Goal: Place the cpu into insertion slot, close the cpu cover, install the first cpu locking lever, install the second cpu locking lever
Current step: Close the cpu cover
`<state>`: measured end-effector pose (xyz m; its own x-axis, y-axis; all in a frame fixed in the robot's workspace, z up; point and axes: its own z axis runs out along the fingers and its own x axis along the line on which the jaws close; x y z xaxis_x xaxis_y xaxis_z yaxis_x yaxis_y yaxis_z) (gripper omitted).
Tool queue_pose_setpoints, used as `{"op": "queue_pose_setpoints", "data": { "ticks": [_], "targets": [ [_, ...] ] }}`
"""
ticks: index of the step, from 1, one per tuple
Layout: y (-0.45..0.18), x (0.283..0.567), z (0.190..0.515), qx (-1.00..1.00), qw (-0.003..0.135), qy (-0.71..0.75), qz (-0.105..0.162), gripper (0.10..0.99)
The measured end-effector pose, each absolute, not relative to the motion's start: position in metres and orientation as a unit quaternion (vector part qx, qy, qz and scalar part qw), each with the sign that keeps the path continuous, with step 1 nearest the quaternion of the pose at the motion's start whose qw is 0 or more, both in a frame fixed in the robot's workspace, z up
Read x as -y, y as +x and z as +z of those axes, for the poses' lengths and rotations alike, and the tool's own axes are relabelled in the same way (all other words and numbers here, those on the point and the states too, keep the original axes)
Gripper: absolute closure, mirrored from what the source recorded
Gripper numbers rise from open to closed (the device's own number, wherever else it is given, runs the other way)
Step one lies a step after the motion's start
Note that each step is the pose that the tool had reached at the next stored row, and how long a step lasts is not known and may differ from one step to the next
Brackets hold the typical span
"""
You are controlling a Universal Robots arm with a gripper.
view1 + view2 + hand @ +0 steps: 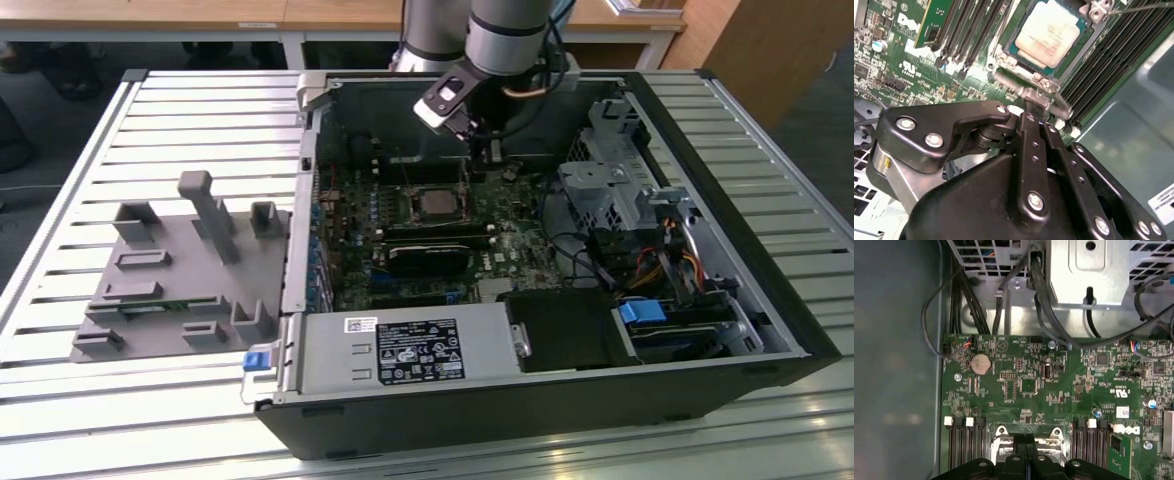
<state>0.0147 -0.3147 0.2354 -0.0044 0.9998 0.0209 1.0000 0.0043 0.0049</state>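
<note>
Chip [1046,35]: pale metal top up, seated flat and square in socket [410,204] at mid-board, between two banks of long black memory slots [969,30]; judged fully home. Cover plate [1077,50]: thin metal frame, apparently lowered around chip, top showing through cut-out; so placed, by judgement, to clamp chip edges. Gripper [1030,114]: black fingers drawn together, nothing visible between them, tips down at metal hinge bar [1014,80] on socket's edge; likely closed to give one narrow pushing tip rather than a grasp. Contact with bar: probable, not certain, tips masked by own linkage in both wrist views. Anything thin pinched between pads: not discernible. Thin wire lever [1139,7]: at socket corner away from gripper, cut off by picture edge; latched or free impossible to judge. Computer case [534,410]: laid on side on slatted table [160,110], open face up, presumably for reach from above onto green board [1024,385]. Grey fixture block [174,270]: on table beside case, at the exterior view's left, well apart from gripper; purpose unclear. Cables [1044,305]: beyond board's edge, clear of work. Coin battery [980,363]: on board near that same edge. Most of socket in first wrist view hidden behind fingers.
</note>
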Motion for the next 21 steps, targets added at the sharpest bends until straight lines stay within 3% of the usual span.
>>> {"op": "queue_pose_setpoints", "data": {
  "ticks": [21],
  "targets": [
    [-0.010,0.319,0.220,0.709,0.007,-0.706,-0.008,0.980]
  ]
}}
